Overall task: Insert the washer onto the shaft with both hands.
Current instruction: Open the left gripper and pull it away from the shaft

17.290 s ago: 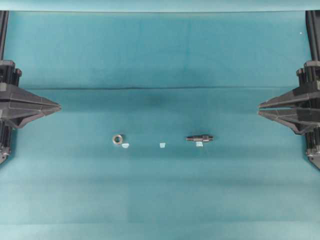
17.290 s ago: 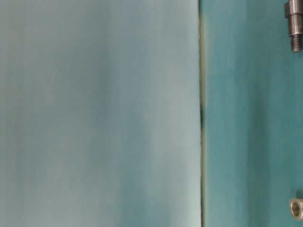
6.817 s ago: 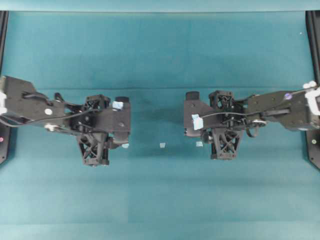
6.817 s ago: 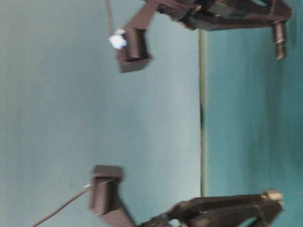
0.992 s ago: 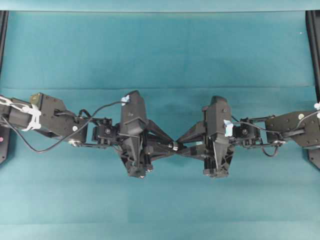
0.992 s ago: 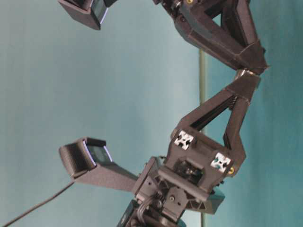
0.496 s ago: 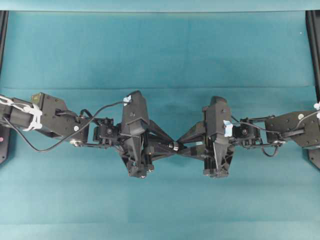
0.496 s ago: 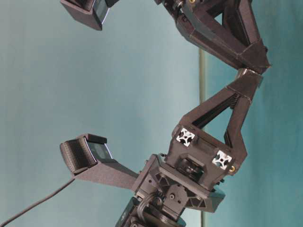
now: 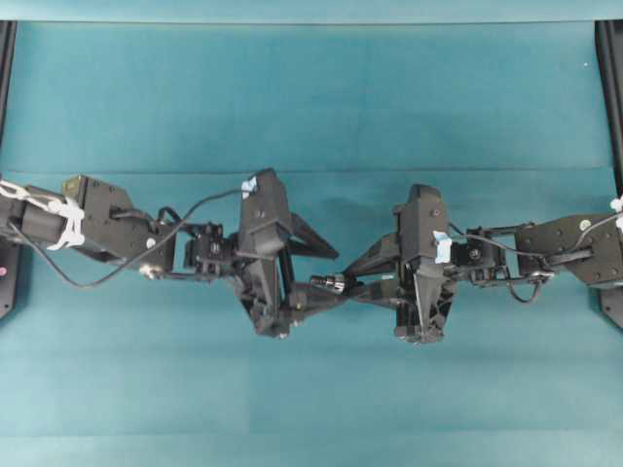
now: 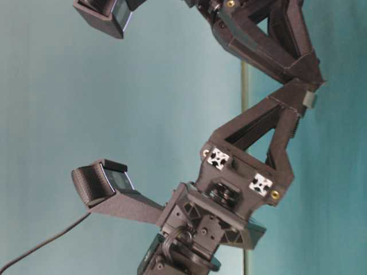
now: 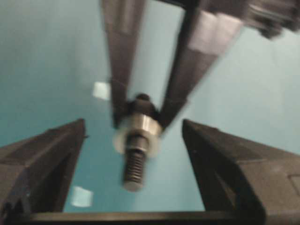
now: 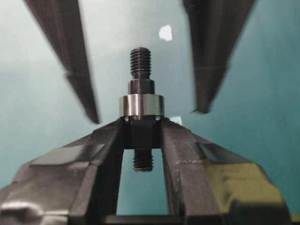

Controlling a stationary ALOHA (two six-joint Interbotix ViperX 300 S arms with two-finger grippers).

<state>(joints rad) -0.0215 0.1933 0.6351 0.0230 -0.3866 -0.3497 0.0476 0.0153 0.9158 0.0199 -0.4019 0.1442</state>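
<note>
The dark shaft (image 12: 140, 65) stands in my right gripper (image 12: 141, 133), which is shut on its lower body, threaded end pointing away. The silvery washer (image 12: 140, 105) sits on the shaft, against the right gripper's fingertips. In the left wrist view the washer (image 11: 137, 132) rings the shaft (image 11: 133, 164), and my left gripper (image 11: 133, 126) stands open with one finger on each side, touching neither. From overhead, both grippers meet at mid-table: the left gripper (image 9: 339, 274) spread round the shaft (image 9: 333, 283), the right gripper (image 9: 350, 285) closed.
Pale blue tape scraps (image 11: 101, 90) lie on the teal cloth below the grippers, another (image 12: 165, 33) beyond the shaft. Both arms hang above the table's middle, and black rails (image 9: 609, 58) run along the left and right edges.
My left gripper has opened and let go of the washer, which stays on the shaft. The right gripper has kept its hold and barely moved.
</note>
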